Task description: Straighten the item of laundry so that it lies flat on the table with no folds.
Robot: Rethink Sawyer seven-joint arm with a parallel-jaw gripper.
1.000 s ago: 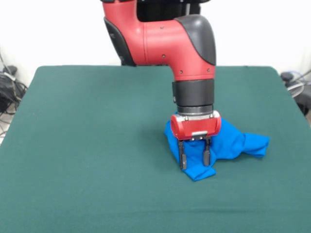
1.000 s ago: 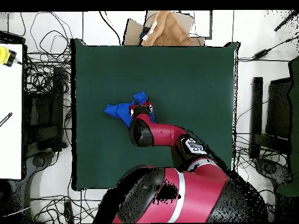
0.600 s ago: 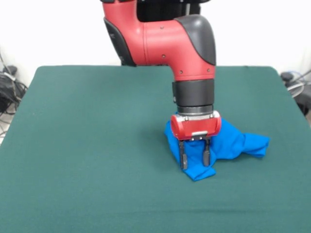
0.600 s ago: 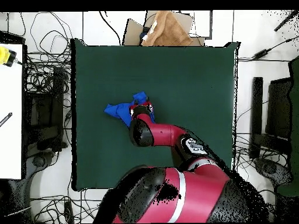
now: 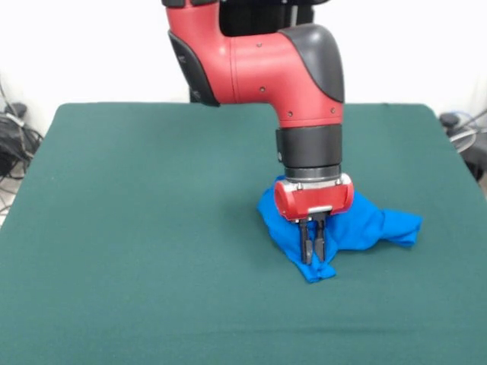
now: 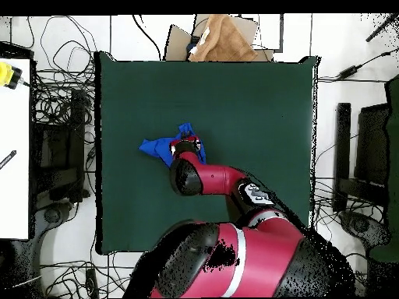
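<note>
From the front, the gripper point(image 5: 313, 252) points down at a tilt with its two fingers point(image 5: 307, 243) pressed close together, pinching a bit of the blue shirt point(image 5: 365, 222) near the bunched-up front corner. The shirt is not flat at all. It sits in a crumpled lump on the green table point(image 5: 137, 228), a bit to the right of the middle, with one floppy part sticking out to the right. No white letters show, only plain blue.

From above, the big red arm point(image 6: 210, 177) covers part of the shirt point(image 6: 156, 146). Blue cloth shows to the left of the arm and beyond the fingertips, over toward the left side of the table point(image 6: 257, 101). The gripper itself shows past the wrist here.

What could go wrong? The pinch looks like it holds just a small bit of cloth, so it might slip out when the arm pulls. Or the fingers may have grabbed two layers at once, and then the whole lump would slide along without opening up. Pulling too far might drag the shirt toward the table edge.
</note>
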